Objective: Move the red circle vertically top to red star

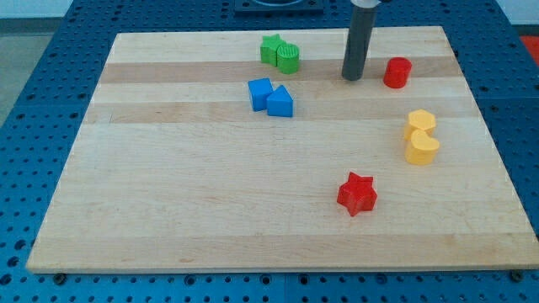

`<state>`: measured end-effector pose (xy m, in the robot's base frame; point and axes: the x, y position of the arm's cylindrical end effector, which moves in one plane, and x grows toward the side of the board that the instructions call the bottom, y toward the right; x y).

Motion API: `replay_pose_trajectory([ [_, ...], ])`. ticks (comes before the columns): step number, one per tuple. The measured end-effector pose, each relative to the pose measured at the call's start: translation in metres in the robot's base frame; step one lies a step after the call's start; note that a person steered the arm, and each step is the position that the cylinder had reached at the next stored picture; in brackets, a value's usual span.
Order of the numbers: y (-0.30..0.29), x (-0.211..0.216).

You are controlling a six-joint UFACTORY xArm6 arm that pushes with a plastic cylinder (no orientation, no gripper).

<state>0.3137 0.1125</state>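
So the arm's tip (352, 77) is just a bare rod, no claw to spread or pinch. Red circle (397, 72) sits just to its right near the board's top edge, not touching. Red star (357, 194) is well below, toward the view's bottom.

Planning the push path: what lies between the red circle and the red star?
Nothing: in the camera view bare board separates the red circle from the red star. The yellow blocks sit right of that line.
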Motion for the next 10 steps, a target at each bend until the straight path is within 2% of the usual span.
replay_pose_trajectory([
  [1, 0.008, -0.024],
  [2, 0.063, -0.041],
  [3, 0.117, -0.029],
  [4, 0.112, 0.002],
  [5, 0.058, 0.016],
  [7, 0.084, -0.036],
  [8, 0.061, -0.018],
  [9, 0.036, 0.04],
  [10, 0.039, 0.047],
])
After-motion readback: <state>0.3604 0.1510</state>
